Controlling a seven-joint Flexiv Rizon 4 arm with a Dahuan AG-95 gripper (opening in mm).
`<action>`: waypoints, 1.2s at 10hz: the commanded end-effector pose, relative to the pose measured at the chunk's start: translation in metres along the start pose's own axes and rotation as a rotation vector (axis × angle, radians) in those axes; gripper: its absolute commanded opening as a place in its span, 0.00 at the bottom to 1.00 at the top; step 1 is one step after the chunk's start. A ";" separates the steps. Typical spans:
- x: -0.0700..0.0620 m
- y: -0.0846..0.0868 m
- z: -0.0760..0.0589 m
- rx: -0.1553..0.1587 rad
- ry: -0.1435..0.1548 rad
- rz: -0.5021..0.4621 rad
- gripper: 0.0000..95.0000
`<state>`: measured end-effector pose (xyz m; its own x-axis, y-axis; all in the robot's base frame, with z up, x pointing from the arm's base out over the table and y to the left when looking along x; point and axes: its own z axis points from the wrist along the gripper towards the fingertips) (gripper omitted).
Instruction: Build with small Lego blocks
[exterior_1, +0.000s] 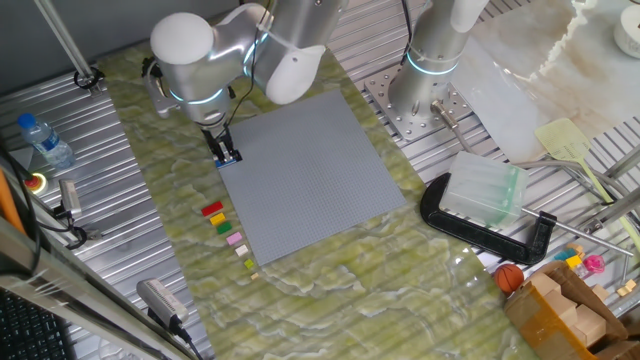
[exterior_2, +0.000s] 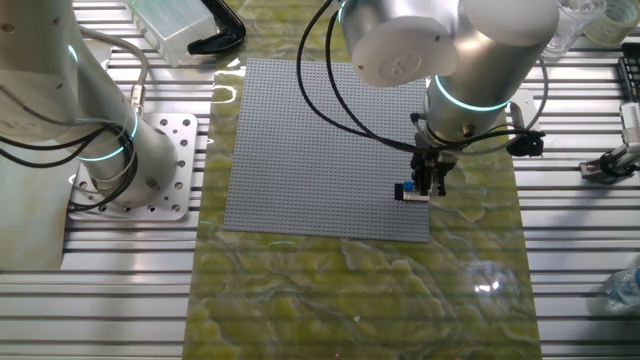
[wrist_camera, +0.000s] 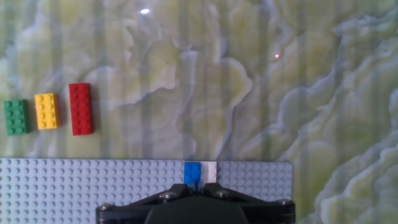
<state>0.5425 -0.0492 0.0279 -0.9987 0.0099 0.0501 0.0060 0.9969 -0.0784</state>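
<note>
Claw: down at the edge of the grey baseplate, shut fingertips pressed on top of the blue block; in the hand view the tips are hidden under the black claw body, so the press is read from the blue block sitting right at them.
Blue block: on the baseplate's edge row, touching a cream-white block at its side; long axis runs away from the plate's edge toward the claw.
Red block: loose on the green marbled desk, just off the plate; the longest of the loose ones seen here, long axis square to the plate's edge.
Yellow block: just beside the red, shorter, same heading.
Green block: next along in that row, beside the yellow.
Row in one fixed view: red, yellow, green, then pink and smaller pale pieces, strung along the plate's side.
Containers: a clear plastic box sits well apart with a black clamp around it; contents cannot be told.
Bottle: stands on the ribbed metal, far from the blocks.
</note>
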 end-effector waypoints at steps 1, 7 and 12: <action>-0.012 0.001 -0.028 -0.003 0.056 -0.017 0.00; -0.050 0.022 -0.051 -0.038 -0.033 -0.065 0.20; -0.062 0.044 -0.041 -0.083 -0.078 -0.053 0.20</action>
<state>0.6107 -0.0010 0.0586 -0.9984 -0.0463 -0.0318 -0.0465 0.9989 0.0054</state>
